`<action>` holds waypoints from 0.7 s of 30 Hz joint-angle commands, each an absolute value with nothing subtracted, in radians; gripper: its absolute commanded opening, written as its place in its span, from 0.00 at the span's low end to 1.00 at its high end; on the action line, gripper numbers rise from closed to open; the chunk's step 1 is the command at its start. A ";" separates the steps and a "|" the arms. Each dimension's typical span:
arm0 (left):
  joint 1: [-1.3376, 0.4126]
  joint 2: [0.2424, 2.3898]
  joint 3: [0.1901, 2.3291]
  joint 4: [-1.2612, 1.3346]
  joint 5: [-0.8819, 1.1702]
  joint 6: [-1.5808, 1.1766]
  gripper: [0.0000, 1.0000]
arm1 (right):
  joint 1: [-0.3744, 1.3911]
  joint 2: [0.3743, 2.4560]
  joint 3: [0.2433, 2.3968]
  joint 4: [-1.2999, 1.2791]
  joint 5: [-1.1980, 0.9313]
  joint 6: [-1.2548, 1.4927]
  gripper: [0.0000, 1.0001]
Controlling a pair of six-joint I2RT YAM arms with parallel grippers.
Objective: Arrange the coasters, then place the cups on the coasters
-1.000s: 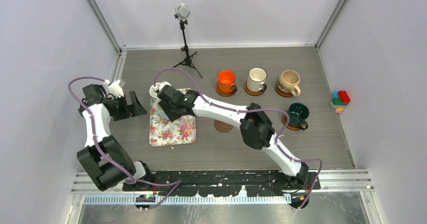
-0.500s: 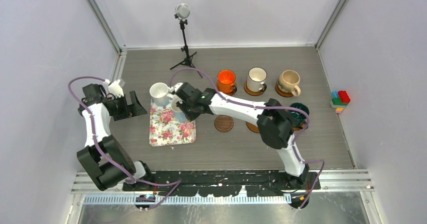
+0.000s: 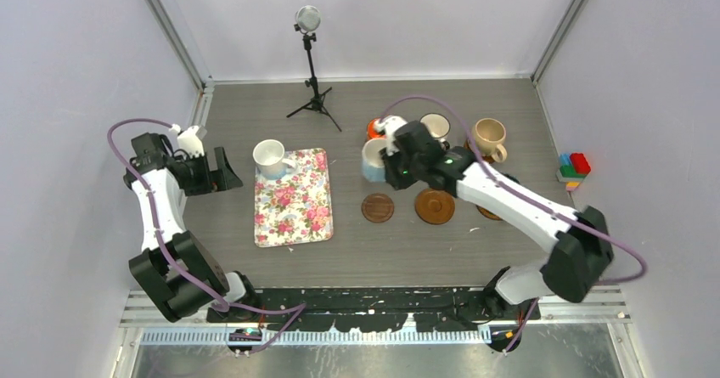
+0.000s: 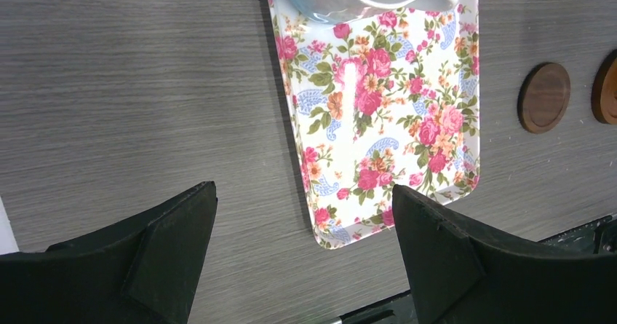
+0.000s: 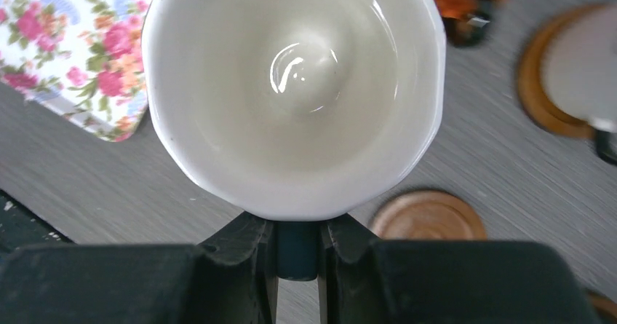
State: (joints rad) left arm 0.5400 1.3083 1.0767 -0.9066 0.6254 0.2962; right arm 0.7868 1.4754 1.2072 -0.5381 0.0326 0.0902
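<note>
My right gripper (image 3: 386, 162) is shut on the handle of the light blue cup (image 3: 372, 159) and holds it in the air just behind the small dark coaster (image 3: 378, 208). In the right wrist view the cup's white inside (image 5: 291, 84) fills the frame, its blue handle pinched by the gripper (image 5: 297, 238), with a coaster (image 5: 428, 215) below. A bare larger coaster (image 3: 435, 206) lies to the right. The orange cup (image 3: 374, 126), dark-rimmed white cup (image 3: 435, 126) and beige cup (image 3: 490, 138) stand on coasters at the back. A white cup (image 3: 270, 157) with a light blue bottom sits on the floral tray. My left gripper (image 3: 222, 172) is open.
The floral tray (image 3: 295, 204) lies left of centre; in the left wrist view its near corner (image 4: 342, 229) lies between my open fingers (image 4: 174, 229). A microphone tripod (image 3: 312, 89) stands at the back. Coloured blocks (image 3: 574, 170) lie past the right edge.
My right gripper closed on the light blue cup's handle at the tray, lifted it and carried it right to above the coasters. The left arm hardly moved.
</note>
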 commanded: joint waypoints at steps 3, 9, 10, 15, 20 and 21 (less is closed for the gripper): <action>0.550 1.301 1.149 -0.939 0.663 0.284 0.92 | 0.635 1.208 1.055 -0.517 0.063 0.051 0.00; 0.550 1.303 1.159 -0.942 0.687 0.270 0.92 | 0.507 1.054 0.888 -0.551 0.078 0.050 0.00; 0.550 1.304 1.160 -0.943 0.688 0.271 0.92 | 0.494 1.045 0.874 -0.558 0.088 0.034 0.00; 0.550 1.307 1.155 -0.943 0.688 0.278 0.92 | 0.465 1.035 0.815 -0.568 0.092 -0.022 0.00; 0.550 1.306 1.139 -0.934 0.682 0.280 0.92 | 0.461 1.045 0.802 -0.577 0.099 -0.022 0.00; 0.549 1.307 1.137 -0.930 0.682 0.280 0.92 | 0.461 1.048 0.802 -0.576 0.096 -0.020 0.00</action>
State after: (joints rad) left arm 0.5404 1.3087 1.1187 -0.9363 0.6563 0.2840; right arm 0.4629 1.0771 0.7792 -0.6674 0.0879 -0.0010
